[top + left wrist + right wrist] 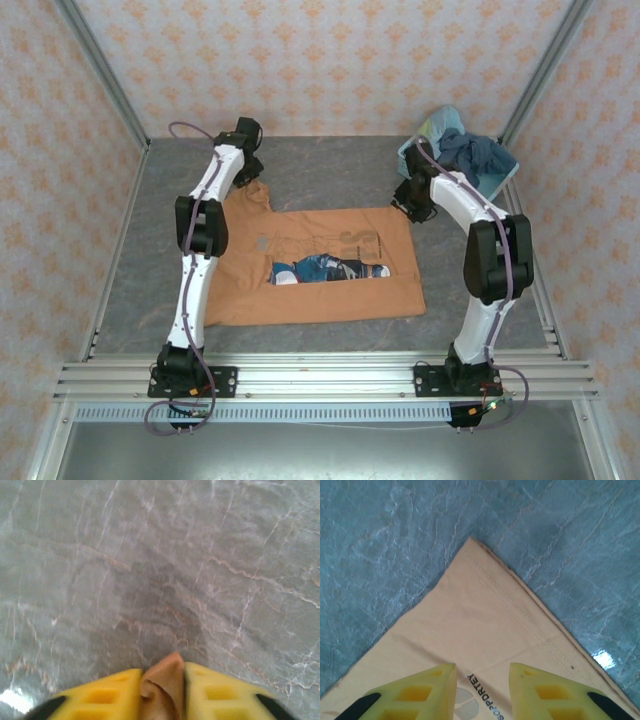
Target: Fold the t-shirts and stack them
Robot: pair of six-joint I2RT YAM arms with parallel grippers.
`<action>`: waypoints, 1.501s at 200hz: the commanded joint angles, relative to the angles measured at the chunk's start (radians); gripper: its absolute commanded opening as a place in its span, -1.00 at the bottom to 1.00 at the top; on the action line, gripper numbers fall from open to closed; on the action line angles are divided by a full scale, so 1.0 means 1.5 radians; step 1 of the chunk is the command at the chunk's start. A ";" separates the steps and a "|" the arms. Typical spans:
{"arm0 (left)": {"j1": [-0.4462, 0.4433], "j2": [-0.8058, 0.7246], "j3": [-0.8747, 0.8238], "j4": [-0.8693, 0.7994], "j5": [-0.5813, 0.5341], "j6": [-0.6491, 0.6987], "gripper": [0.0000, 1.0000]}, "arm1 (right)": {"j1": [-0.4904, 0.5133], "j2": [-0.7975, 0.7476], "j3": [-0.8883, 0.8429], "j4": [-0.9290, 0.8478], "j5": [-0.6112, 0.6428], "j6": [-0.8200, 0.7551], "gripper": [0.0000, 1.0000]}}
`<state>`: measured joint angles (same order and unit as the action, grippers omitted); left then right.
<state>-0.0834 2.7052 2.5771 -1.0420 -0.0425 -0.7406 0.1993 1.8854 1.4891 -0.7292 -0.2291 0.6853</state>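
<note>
In the middle of the table (150, 260) the orange-tan t-shirt (330, 295) lies with its near side folded over. Its blue-and-dark chest print (325, 268) faces up, and one sleeve pokes out toward the far left corner.

The left gripper (250, 170) is down at that sleeve. From its wrist camera I can see the yellow fingers (110, 692) clenched on a small bunched fold of the tan cloth (167, 680), with bare grey marbled table (175, 555) beyond it.

The right gripper (408, 205) is over the shirt's far right corner. Its jaws stand apart with nothing between them. In the wrist view the fingers (545, 690) frame the stitched hem corner of the shirt (485, 615) and a bit of dark lettering. I cannot tell whether they touch the cloth.

At the far right corner of the table stands a light-blue basket (425, 135) with the blue t-shirts (475, 155) heaped in it, one draping over the rim.
</note>
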 commanded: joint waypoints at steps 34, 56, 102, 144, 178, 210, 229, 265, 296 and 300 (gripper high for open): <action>-0.003 -0.055 -0.061 -0.051 -0.023 -0.004 -1.00 | -0.004 0.051 0.047 -0.017 0.130 0.005 -0.30; -0.004 -0.097 -0.075 -0.032 -0.018 -0.004 -1.00 | -0.003 0.085 0.066 0.007 0.133 0.016 -0.28; -0.001 -0.134 -0.078 -0.036 0.012 0.004 -1.00 | -0.004 0.176 0.144 -0.001 0.134 0.027 -0.27; -0.002 -0.190 -0.131 -0.012 0.035 0.011 -1.00 | -0.003 0.230 0.193 -0.013 0.131 0.007 -0.27; -0.003 -0.230 -0.179 0.000 0.048 0.016 -1.00 | -0.002 0.247 0.196 -0.018 0.130 -0.002 -0.29; -0.004 -0.270 -0.229 0.007 0.054 0.015 -1.00 | -0.002 0.243 0.186 -0.027 0.127 -0.003 -0.69; -0.005 -0.296 -0.256 -0.002 0.055 0.017 -1.00 | -0.002 0.221 0.175 -0.028 0.132 -0.010 -0.89; -0.013 -0.367 -0.331 -0.019 0.051 0.015 -1.00 | -0.002 0.174 0.154 -0.029 0.129 -0.027 -1.00; -0.023 -0.455 -0.429 -0.024 0.038 0.008 -1.00 | 0.000 0.127 0.126 -0.029 0.126 -0.045 -1.00; -0.023 -0.468 -0.443 -0.025 0.035 0.007 -1.00 | 0.000 0.121 0.121 -0.030 0.125 -0.048 -1.00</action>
<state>-0.1040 2.1357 2.0010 -1.0439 0.0441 -0.7315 0.1974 2.1727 1.7020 -0.7467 -0.0631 0.6514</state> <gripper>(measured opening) 0.041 0.042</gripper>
